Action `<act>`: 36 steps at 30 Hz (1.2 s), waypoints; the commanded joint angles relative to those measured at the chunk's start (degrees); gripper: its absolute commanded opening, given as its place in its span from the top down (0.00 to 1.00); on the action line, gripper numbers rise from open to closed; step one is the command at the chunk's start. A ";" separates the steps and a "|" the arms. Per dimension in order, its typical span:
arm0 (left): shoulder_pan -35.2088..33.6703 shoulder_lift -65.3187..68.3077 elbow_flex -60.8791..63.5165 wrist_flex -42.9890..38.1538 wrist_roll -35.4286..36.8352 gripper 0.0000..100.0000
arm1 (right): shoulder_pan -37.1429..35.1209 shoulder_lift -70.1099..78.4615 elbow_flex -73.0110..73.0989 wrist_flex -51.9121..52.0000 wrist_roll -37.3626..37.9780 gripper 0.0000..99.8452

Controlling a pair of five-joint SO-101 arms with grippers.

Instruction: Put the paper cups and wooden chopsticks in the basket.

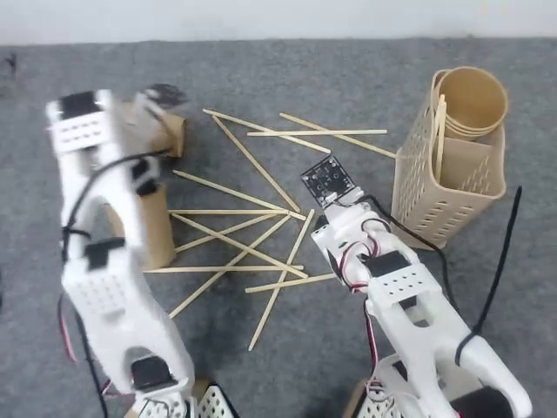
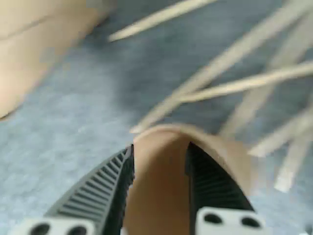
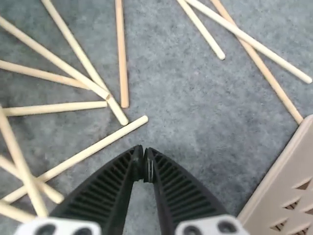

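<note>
Far left of the basket (image 1: 446, 196): left gripper (image 2: 160, 149) part open across the wall of a paper cup (image 2: 156, 196), possibly one finger inside, too blurred to confirm. Light, thin, easily crushed; best pinched gently at the rim. Between there and the basket: wooden chopsticks (image 1: 244, 235) strewn crosswise, stiff, slim, prone to roll; best taken mid-length. Just beside the basket: right gripper (image 3: 144, 165) pressed shut on nothing. Inside the basket: stacked cups (image 1: 473, 103), lower parts hidden.

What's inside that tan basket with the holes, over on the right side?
A stack of paper cups stands in the basket, with wooden chopsticks upright beside it. The basket's walls hide its bottom and how many cups are nested.
</note>
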 commanded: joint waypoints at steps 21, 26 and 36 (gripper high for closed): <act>-3.34 -54.51 49.27 -33.85 10.37 0.82 | 0.31 -1.63 -0.35 -1.36 0.70 0.99; -1.93 -43.69 49.27 -35.78 16.62 0.82 | 0.31 -1.63 -0.26 -1.36 0.70 0.99; -7.56 -42.20 54.55 -31.91 14.77 0.82 | -7.43 -2.33 -12.40 22.73 -2.46 0.80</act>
